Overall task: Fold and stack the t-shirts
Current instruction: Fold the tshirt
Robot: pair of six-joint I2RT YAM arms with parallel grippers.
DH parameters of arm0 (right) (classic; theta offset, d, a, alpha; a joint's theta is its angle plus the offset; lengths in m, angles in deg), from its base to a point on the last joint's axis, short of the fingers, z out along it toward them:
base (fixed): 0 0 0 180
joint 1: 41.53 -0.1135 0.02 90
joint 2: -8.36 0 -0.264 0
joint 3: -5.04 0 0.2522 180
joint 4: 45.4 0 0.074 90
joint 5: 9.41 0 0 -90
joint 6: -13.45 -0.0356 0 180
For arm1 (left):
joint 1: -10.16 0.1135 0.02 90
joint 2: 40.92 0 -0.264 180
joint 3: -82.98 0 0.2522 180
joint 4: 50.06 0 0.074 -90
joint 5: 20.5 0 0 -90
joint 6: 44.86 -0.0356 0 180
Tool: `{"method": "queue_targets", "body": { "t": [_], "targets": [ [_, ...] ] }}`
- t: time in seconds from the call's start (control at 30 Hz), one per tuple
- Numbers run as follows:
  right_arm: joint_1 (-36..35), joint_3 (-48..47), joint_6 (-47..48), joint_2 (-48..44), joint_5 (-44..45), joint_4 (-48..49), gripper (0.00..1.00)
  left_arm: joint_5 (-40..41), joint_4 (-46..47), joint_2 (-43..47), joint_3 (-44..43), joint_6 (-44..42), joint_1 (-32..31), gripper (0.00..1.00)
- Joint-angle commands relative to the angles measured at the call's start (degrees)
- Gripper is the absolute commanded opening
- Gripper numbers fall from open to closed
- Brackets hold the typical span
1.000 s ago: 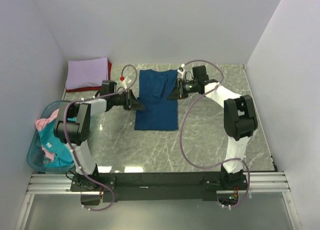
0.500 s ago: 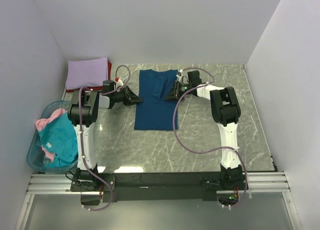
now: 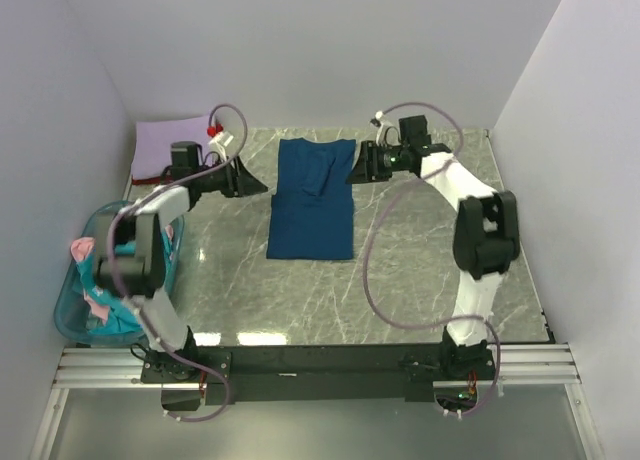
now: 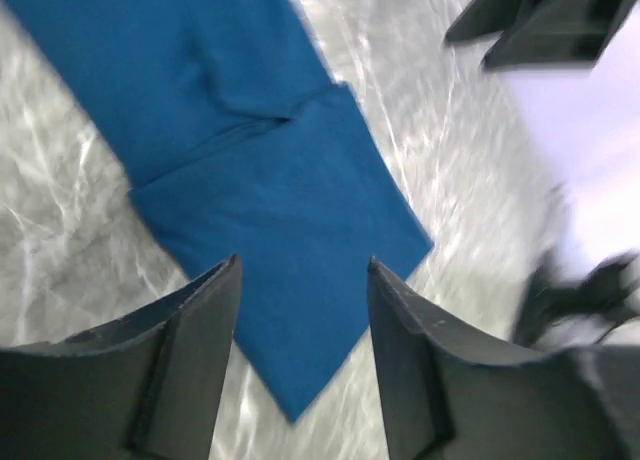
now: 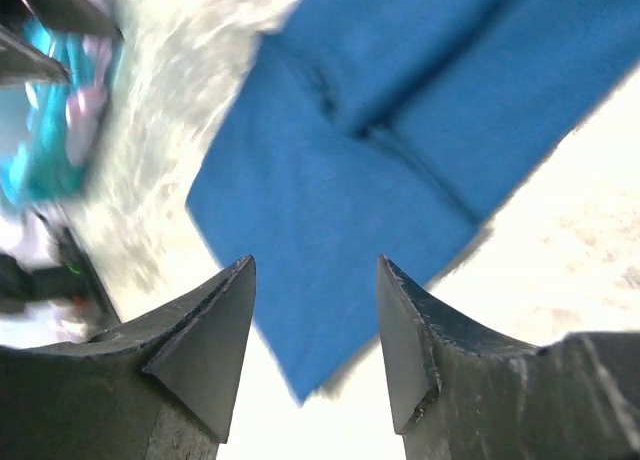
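Table (image 3: pixel 430 270): grippers (image 4: pixel 300 270) newly open beside t-shirt (image 3: pixel 312 205)

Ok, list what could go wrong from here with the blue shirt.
1. Both the left gripper and right gripper are open beside the dark blue shirt; a pinch at its flat edge may catch only the top layer.
2. The folded-in flap lies loose and could flop open on the next fold.
3. The right arm's cable loops close to the shirt and might drag it.
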Motion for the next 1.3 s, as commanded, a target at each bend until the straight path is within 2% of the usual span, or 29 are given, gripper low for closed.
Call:
{"method": "queue_targets", "body": {
  "t": [0.0,0.13,0.17,0.2,0.27,0.37,0.47,0.6,0.8,0.9,0.97,1.27],
  "targets": [
    [-2.83,4.20,16.80,-13.86,4.91,-10.10,0.59,-1.32,-20.52,14.36,3.50,-32.07,-0.34,0.60],
    [-9.31,14.73,26.40,-22.93,15.26,-12.49,0.59,-0.26,-30.13,25.99,12.80,-54.89,-0.34,0.61],
    [-10.65,17.11,28.07,-24.86,17.21,-12.05,0.59,-0.17,-31.90,28.10,14.66,-59.20,-0.34,0.62],
    [-11.96,19.49,31.75,-28.54,18.88,-10.66,0.59,-0.09,-33.40,31.69,16.42,-68.90,-0.43,0.62],
    [-16.97,26.78,36.33,-32.42,24.33,-7.41,0.59,0.70,-36.04,34.96,21.60,-80.52,-0.61,0.62],
    [-23.20,35.57,44.86,-38.14,30.22,-3.19,0.59,2.02,-34.48,39.36,27.41,-89.79,-1.31,0.62],
    [-26.99,41.73,52.67,-40.35,33.04,4.36,0.59,5.26,-29.74,40.69,31.45,-94.90,-4.55,0.60],
    [-29.20,45.35,56.56,-37.55,34.72,8.60,0.58,9.22,-21.83,39.03,34.54,-94.05,-11.66,0.55],
    [-30.79,46.06,59.20,-32.28,37.09,13.96,0.57,13.52,-15.58,33.41,34.54,-92.04,-16.41,0.50],
    [-30.70,46.49,60.08,-30.07,38.15,16.86,0.56,14.24,-15.83,32.17,33.31,-92.46,-17.22,0.49],
    [-30.70,46.23,60.96,-28.50,38.24,16.87,0.54,16.52,-13.38,30.86,33.66,-93.34,-17.39,0.48],
    [-30.61,47.63,63.42,-25.94,39.46,18.09,0.50,20.65,-13.28,23.65,29.80,-96.07,-17.40,0.40]
  ]
}}
